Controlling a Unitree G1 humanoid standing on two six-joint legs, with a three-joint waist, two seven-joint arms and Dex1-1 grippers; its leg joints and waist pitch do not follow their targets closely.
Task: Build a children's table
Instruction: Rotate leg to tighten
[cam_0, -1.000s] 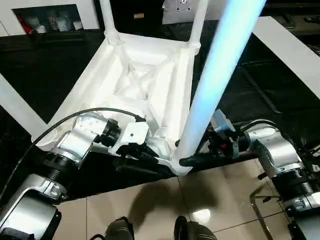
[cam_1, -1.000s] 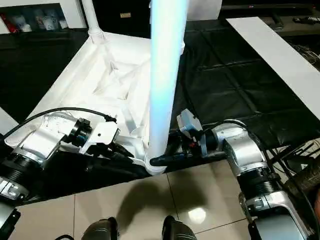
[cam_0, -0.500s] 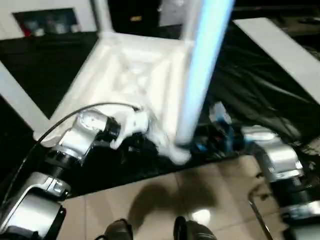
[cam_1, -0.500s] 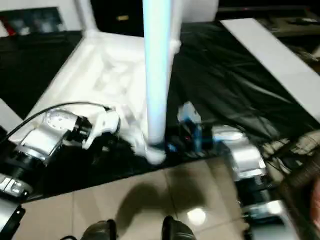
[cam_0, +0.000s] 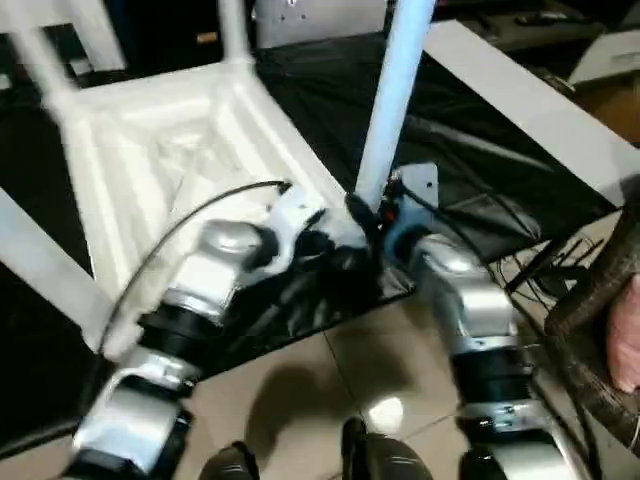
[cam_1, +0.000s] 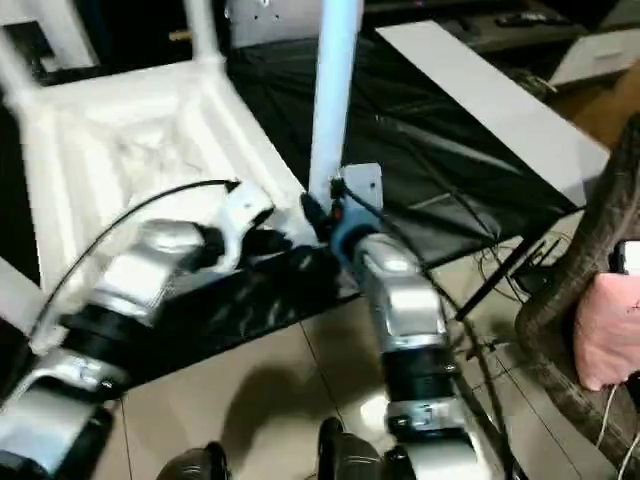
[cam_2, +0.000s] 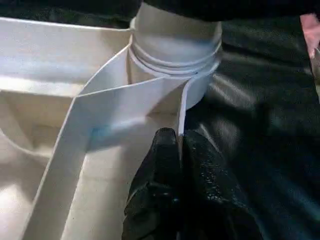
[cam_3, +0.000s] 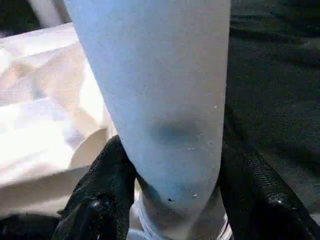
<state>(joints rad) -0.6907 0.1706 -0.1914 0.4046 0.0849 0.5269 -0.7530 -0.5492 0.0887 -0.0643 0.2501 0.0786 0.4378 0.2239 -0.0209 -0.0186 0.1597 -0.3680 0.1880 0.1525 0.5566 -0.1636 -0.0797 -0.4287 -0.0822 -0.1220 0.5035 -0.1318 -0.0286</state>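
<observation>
One table top (cam_0: 170, 150) lies upside down on black sheeting (cam_0: 480, 170), ribs up, with three legs standing in its corner sockets (a fourth can't be made out). The left tool (cam_2: 178, 145) is pinched together on the top's thin rim beside the near socket. The right tool (cam_3: 172, 165) clamps the near leg (cam_0: 392, 100) at its base.

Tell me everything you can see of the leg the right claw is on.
The leg is a long, round, white plastic tube, smooth and slightly tapered. It stands nearly upright, its ringed foot set in the near corner socket of the upturned top. The right claw grips it low down, one black finger on each side. The left claw pinches the top's rim beside that socket.
</observation>
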